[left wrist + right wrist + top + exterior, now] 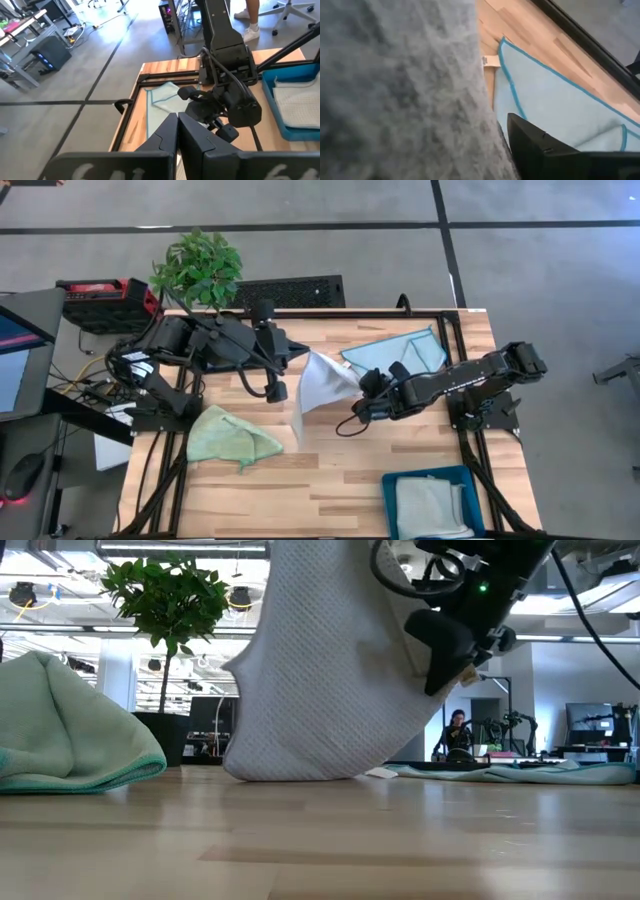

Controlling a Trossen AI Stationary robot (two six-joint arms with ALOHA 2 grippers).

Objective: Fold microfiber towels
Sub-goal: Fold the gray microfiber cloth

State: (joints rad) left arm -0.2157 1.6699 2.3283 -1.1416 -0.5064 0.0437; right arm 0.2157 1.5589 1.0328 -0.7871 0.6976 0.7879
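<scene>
**High view: grey towel lifted at bench centre between both arms**

High view, left to right: a potted plant [197, 268] stands at the far left corner of the bench [330, 470]. Near it, the left arm reaches toward the centre, and its left end effector [279, 391] is clenched shut on the upper left corner of the raised cloth, holding it up. Closer to the near left lies the light green towel [232, 437], crumpled in a loose heap.

At the centre, the grey towel [318, 392] hangs lifted off the wood, with its lower edge brushing the bench, as the low view shows [320, 690]. The right end effector [365, 395] meets the towel's right side and is closing on it, with the fingers still partly open; the right wrist view is filled by that grey weave [400, 90].

Farther right, toward the far edge, the light blue towel [400, 352] lies spread flat, partly under the right arm. At the near right edge sits the teal bin [393, 488], holding a folded grey towel [432, 508].
</scene>
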